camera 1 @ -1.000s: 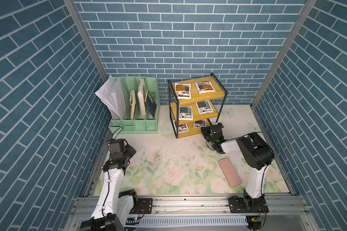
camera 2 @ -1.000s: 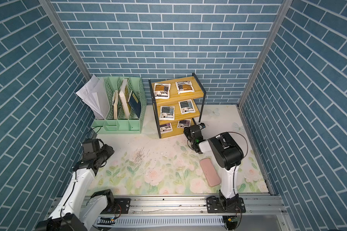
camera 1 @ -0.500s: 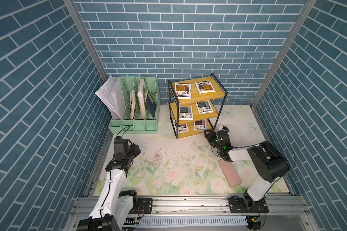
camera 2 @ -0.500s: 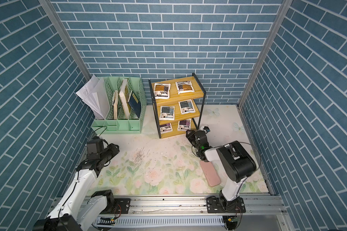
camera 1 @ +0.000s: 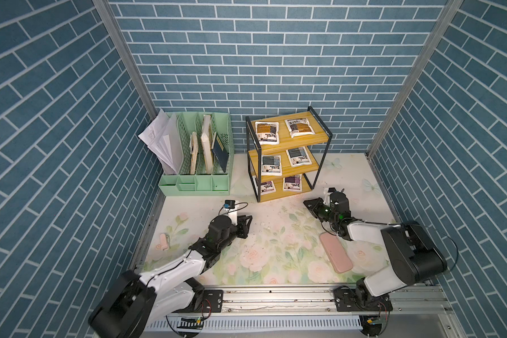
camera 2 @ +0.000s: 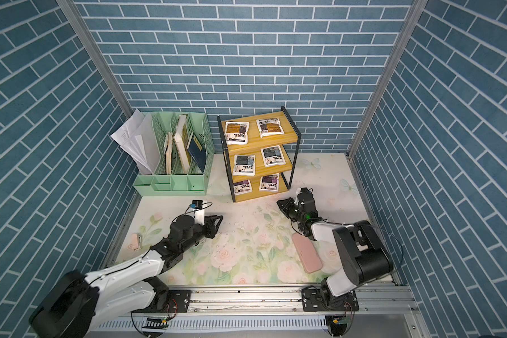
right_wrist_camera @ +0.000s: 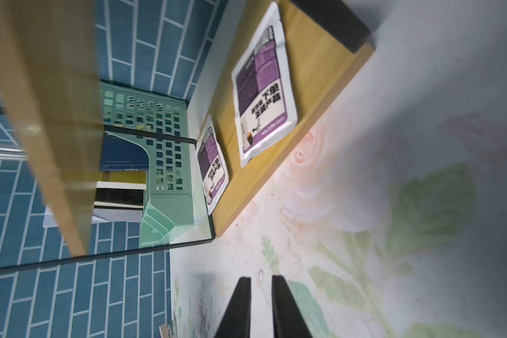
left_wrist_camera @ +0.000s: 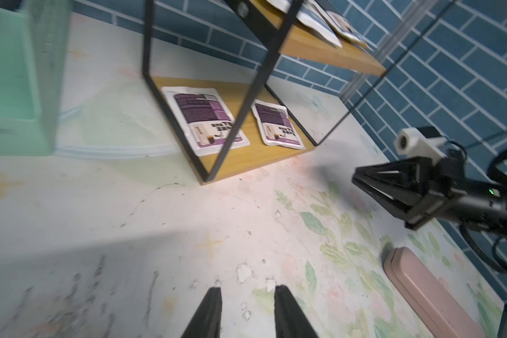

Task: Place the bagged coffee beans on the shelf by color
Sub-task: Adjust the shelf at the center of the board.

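A table [camera 1: 275, 257] covered in a pale floral print sits inside blue brick-patterned walls. Two white and black robot arms reach over it from a rail at the near edge.

The left arm [camera 1: 188, 263] stretches low over the left half of the table. The left jaws are spread with a clear gap and hold nothing. The right arm [camera 1: 407, 257] bends in from the right, and the right jaws hang low over the table near the front right corner of the shelf [camera 1: 320, 132]. They are almost together, with a thin gap and nothing between them.

A mint green file organizer [camera 1: 193, 184] holding papers and books stands at the back left. The shelf stands just beside it, with three stepped yellow boards in a black frame.

A pink oblong case [camera 1: 335, 254] lies flat on the table near the right arm.

All six bagged coffee beans lie flat on the shelf, two per tier:
- **Top tier:** orange-brown pouches [camera 1: 266, 132] [camera 1: 300, 127]
- **Middle tier:** blue-grey pouches [camera 1: 271, 165] [camera 1: 298, 156]
- **Bottom tier:** purple pouches [camera 1: 266, 187] [camera 1: 292, 183]

A small pink object [camera 1: 164, 241] lies at the table's left edge.
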`<state>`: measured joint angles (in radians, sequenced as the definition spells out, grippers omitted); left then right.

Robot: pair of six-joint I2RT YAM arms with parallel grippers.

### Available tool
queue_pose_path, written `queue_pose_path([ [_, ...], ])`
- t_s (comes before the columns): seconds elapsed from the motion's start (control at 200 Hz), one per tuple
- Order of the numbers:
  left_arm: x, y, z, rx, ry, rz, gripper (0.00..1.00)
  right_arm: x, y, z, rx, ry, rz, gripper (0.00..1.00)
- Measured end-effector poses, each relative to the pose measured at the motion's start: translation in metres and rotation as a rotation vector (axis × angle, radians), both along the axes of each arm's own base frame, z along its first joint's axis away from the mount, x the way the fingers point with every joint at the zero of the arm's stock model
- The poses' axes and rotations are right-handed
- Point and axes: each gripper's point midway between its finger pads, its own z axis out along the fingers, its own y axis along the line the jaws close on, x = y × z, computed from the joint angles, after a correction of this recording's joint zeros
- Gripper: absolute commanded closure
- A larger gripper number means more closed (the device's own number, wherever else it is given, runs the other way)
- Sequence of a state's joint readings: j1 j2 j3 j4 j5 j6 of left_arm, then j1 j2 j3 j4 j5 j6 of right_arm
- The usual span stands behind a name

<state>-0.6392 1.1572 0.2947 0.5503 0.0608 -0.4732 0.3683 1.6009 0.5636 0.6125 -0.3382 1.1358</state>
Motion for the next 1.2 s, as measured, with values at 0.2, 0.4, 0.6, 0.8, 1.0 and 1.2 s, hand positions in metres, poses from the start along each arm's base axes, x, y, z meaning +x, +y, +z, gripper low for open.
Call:
queue_pose_path([
  [0.2,0.019,-0.057,-0.016,0.08,-0.092,-0.112,0.71,0.046,0.018,-0.023,0.055,0.073,-0.055,0.86],
  [0.4,0.059,-0.088,-0.005,0.089,-0.208,-0.09,0.76,0.066,0.022,-0.022,0.074,0.066,-0.091,0.89],
  [0.6,0.082,-0.094,-0.017,0.118,-0.217,-0.049,0.77,0.077,0.022,-0.031,0.075,0.076,-0.124,0.94],
  [0.8,0.093,-0.08,-0.032,0.139,-0.188,-0.006,0.77,0.087,0.022,-0.036,0.073,0.083,-0.148,0.94],
  [1.0,0.104,-0.064,-0.041,0.147,-0.163,0.044,0.77,0.094,0.019,-0.037,0.061,0.073,-0.177,0.94],
  [1.2,0.113,-0.054,-0.048,0.156,-0.145,0.07,0.77,0.104,0.017,-0.034,0.054,0.053,-0.206,0.93],
])
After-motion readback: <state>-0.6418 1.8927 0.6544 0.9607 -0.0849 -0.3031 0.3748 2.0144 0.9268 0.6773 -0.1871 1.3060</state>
